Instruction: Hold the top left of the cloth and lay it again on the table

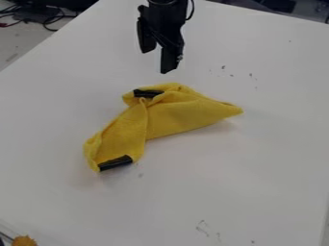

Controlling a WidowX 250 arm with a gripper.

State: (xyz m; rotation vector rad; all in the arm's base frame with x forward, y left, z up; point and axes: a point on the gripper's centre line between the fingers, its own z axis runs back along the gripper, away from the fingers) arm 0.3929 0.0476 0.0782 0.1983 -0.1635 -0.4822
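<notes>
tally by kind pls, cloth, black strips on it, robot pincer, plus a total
Yellow cloth: 1
Black strips on the cloth, upper and lower: 2
Black pincer: 1
Total: 4

Blk gripper (pixel 158 61) hangs nr top ctr, fingers (pixel 171 60) apart, over white table (pixel 257 158). Yellow cloth (pixel 183 113) lies folded & rumpled mid-table, w/ 1 blk strip (pixel 147 93) up top, another blk strip (pixel 116 163) at lower L end. Orange item (pixel 24 240), bottom L corner.
</notes>
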